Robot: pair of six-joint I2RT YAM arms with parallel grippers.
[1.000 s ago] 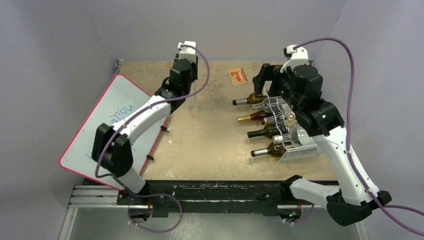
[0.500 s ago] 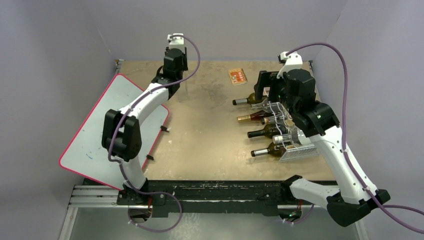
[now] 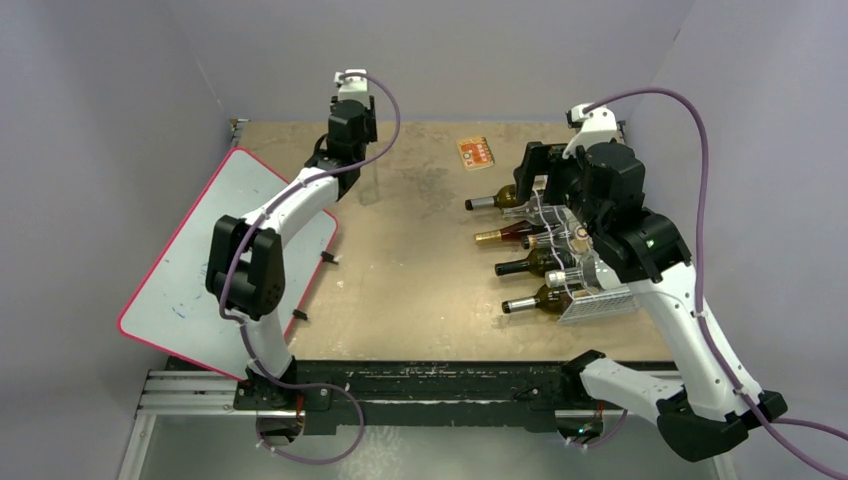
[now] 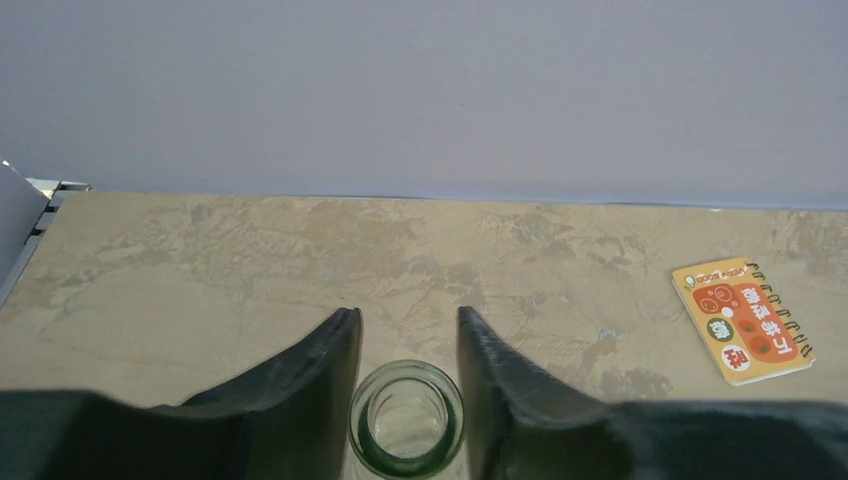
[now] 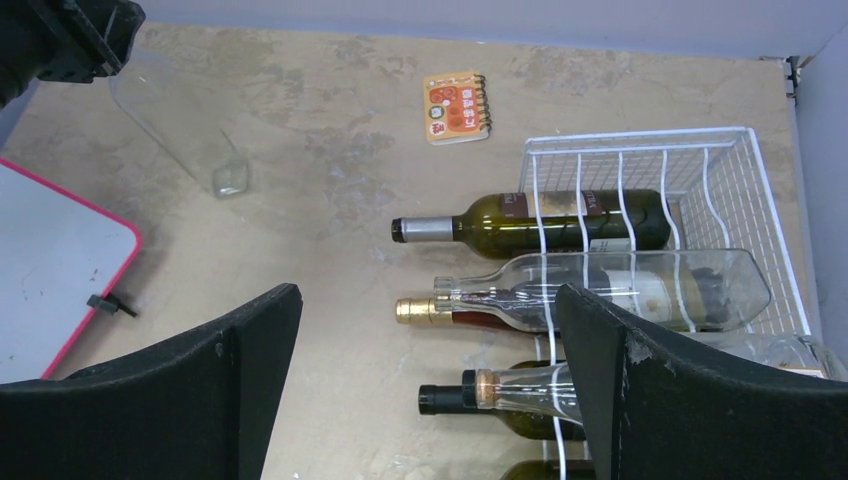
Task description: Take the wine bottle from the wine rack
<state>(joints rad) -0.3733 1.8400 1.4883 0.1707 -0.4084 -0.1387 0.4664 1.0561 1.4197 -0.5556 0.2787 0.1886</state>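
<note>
Red-edged whiteboard (image 3: 172,285) L side; orange notepad (image 3: 475,152) far ctr.

The white wire wine rack (image 5: 760,230) holds bottles lying on their sides with necks pointing left: dark green bottles (image 5: 480,225) in the lower cradles and clear bottles (image 5: 700,285) above. One clear wine bottle (image 5: 175,120) stands well apart to its left, seemingly upright, mouth open.

- I see printed characters in round badges on the orange notebook (image 4: 742,321); I cannot read them.
- The dark wine bottle (image 5: 540,218) has pale label lettering, too blurred to read.
</note>
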